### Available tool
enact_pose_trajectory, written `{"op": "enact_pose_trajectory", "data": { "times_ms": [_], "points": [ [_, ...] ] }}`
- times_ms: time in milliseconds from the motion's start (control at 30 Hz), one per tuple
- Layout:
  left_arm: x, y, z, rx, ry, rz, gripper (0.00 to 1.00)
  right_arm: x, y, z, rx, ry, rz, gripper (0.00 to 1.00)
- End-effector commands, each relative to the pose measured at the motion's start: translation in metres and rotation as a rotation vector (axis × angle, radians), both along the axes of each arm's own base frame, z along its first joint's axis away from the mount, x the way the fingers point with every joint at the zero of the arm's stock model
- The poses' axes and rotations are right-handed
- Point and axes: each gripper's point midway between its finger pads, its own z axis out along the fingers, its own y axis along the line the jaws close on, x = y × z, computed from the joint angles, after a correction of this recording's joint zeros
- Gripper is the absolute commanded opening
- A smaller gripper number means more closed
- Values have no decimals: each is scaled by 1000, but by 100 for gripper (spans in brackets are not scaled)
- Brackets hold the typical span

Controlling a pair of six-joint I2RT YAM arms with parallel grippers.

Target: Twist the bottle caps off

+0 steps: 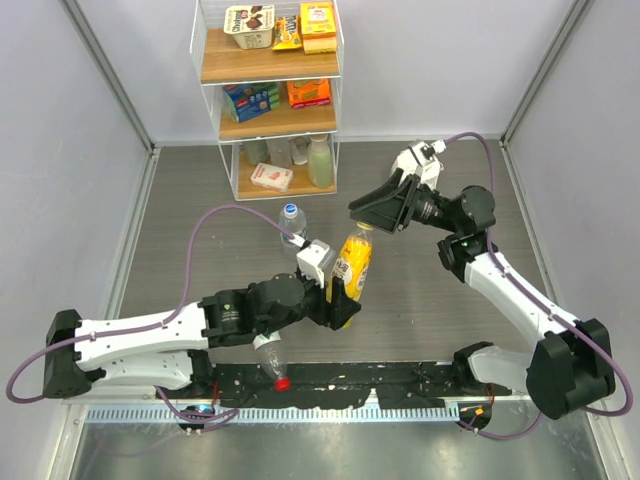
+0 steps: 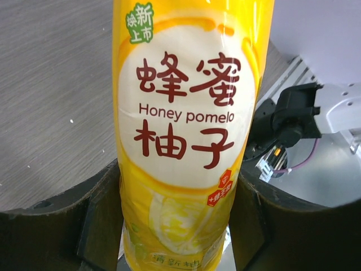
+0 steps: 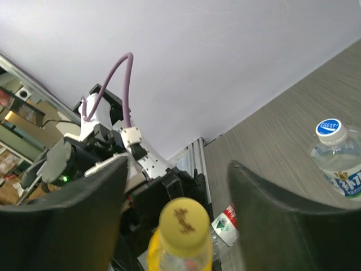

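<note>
One yellow bottle point(image 1: 352, 268) sits tilted near the middle of the table point(image 1: 420, 312), clenched by your left gripper point(image 2: 177, 175), whose fingers hide its lower part from above; its yellow cap point(image 3: 181, 221) stands between the parted fingers of your right gripper point(image 3: 177, 166), touching neither. At 10 o'clock from it the blue-label bottle point(image 1: 291, 222) stands upright, while at 7 o'clock the red-label bottle point(image 1: 268, 357) lies half hidden under the left arm point(image 1: 150, 335), its red cap point(image 1: 283, 382) showing by the near edge. Bare table lies open at 3 o'clock, the shelf point(image 1: 270, 92) well off at 11.
</note>
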Motion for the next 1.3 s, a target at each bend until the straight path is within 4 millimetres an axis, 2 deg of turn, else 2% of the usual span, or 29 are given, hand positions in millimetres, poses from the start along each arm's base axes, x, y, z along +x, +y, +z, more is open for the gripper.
{"op": "enact_pose_trajectory", "data": {
  "times_ms": [0, 67, 200, 333, 433, 467, 500, 667, 767, 867, 967, 1100, 1167, 1267],
  "points": [
    [0, -5, -1, 25, -17, -20, 0, 13, -5, 11, -73, -103, -139, 88],
    [0, -6, -3, 34, -16, -17, 0, 19, -7, 12, -91, -91, -178, 100],
    [4, -4, -5, 55, -17, 5, 0, 39, -14, 7, -169, -49, -301, 100],
    [14, 4, -11, 105, -16, 77, 0, 63, -31, -1, -270, 41, -477, 100],
    [23, 11, -16, 139, -19, 148, 0, 70, -44, -3, -341, 94, -569, 100],
    [28, 15, -19, 158, -21, 182, 0, 73, -46, 4, -351, 78, -608, 100],
    [31, 19, -22, 175, -21, 210, 0, 73, -49, -4, -390, 112, -626, 100],
    [44, 29, -30, 259, -44, 314, 0, 74, -56, -7, -471, 134, -739, 100],
    [50, 34, -33, 322, -71, 376, 0, 74, -54, -13, -514, 157, -767, 100],
    [54, 36, -32, 390, -100, 431, 0, 71, -43, -18, -550, 171, -756, 100],
    [56, 35, -30, 456, -135, 467, 0, 66, -30, -23, -559, 182, -731, 100],
    [56, 29, -30, 485, -156, 476, 0, 66, -23, -30, -586, 194, -722, 100],
    [56, 27, -29, 479, -158, 479, 0, 68, -20, -38, -613, 212, -714, 96],
    [56, 25, -27, 469, -162, 478, 0, 66, -17, -45, -625, 222, -690, 82]
  ]
}}
